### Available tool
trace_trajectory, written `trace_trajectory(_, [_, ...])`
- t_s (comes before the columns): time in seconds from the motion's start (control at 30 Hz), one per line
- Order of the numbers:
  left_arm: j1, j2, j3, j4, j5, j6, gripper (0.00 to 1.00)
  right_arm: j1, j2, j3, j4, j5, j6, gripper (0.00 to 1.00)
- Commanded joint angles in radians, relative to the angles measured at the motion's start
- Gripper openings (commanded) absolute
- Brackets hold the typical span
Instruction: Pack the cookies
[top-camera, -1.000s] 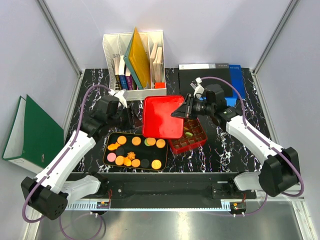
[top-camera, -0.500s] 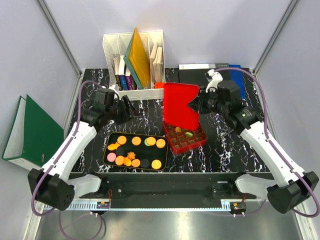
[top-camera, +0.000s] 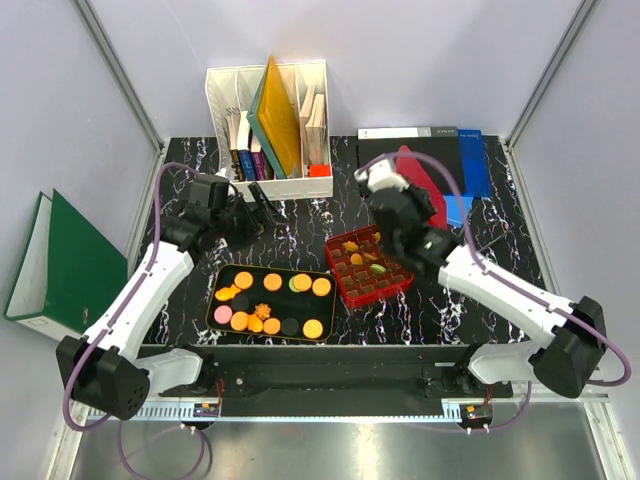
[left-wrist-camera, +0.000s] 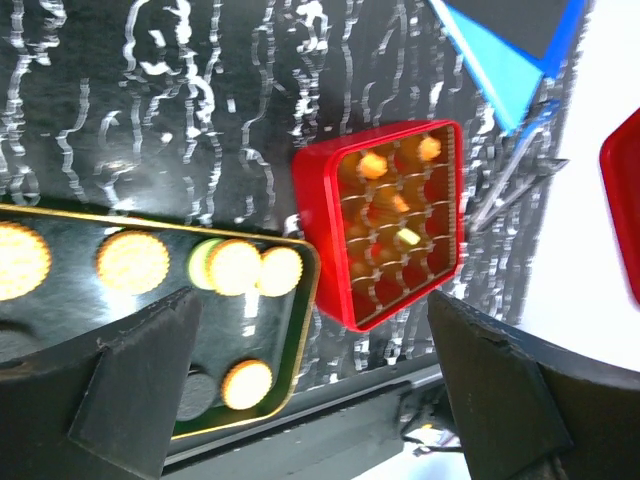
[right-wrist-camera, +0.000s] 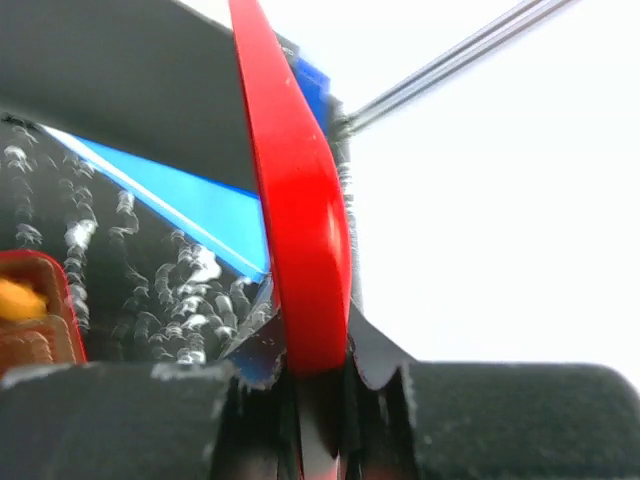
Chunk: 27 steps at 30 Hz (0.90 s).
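Many round cookies (top-camera: 272, 283), mostly orange with some black, pink and green, lie on a black tray (top-camera: 297, 305) at the front left. Right of the tray stands the red gridded tin (top-camera: 352, 296), uncovered, with a few cookies (top-camera: 378, 268) in its cells. My right gripper (top-camera: 405, 205) is shut on the tin's red lid (top-camera: 425, 188), which it holds on edge behind the tin. The lid (right-wrist-camera: 300, 250) runs edge-on between the fingers. My left gripper (top-camera: 262, 210) hangs open behind the tray with nothing in it. Its wrist view looks down on the cookies (left-wrist-camera: 235, 268) and the tin (left-wrist-camera: 325, 260).
A white file box (top-camera: 268, 130) with books stands at the back centre. Black (top-camera: 410, 150) and blue (top-camera: 472, 160) folders lie at the back right. A green binder (top-camera: 60, 265) stands against the left wall.
My right gripper has lifted the red lid off the tin and swung it up to the back right. The left gripper has opened and drawn back to the left.
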Motion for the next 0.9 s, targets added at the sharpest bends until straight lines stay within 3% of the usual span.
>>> trace_trajectory(0.0, [-0.002,0.025,0.039,0.126,0.073,-0.096,0.99,0.164,-0.03,-0.187,0.56,0.265,-0.51,0.0])
trace_trajectory(0.03, [-0.002,0.03,0.037,0.146,0.104,-0.119,0.99,0.202,-0.032,-0.242,0.696,0.276,-0.619,0.0])
trace_trajectory(0.07, [-0.002,0.031,0.03,0.171,0.124,-0.127,0.99,0.238,-0.029,-0.352,0.983,0.279,-0.731,0.0])
trace_trajectory(0.1, [0.0,0.036,0.025,0.229,0.148,-0.133,0.99,0.308,-0.021,-0.4,1.121,0.281,-0.948,0.0])
trace_trajectory(0.17, [-0.002,0.037,0.01,0.277,0.202,-0.155,0.99,0.354,-0.006,-0.486,1.35,0.279,-1.089,0.0])
trace_trajectory(0.33, [-0.005,0.062,-0.013,0.386,0.27,-0.202,0.97,0.432,-0.065,-0.526,1.245,0.296,-1.057,0.0])
trace_trajectory(0.57, [-0.037,0.171,-0.053,0.548,0.472,-0.274,0.98,0.485,-0.203,-0.605,1.007,0.288,-0.938,0.0])
trace_trajectory(0.87, [-0.101,0.241,-0.016,0.823,0.529,-0.36,0.99,0.534,-0.099,-0.595,1.052,0.252,-0.927,0.0])
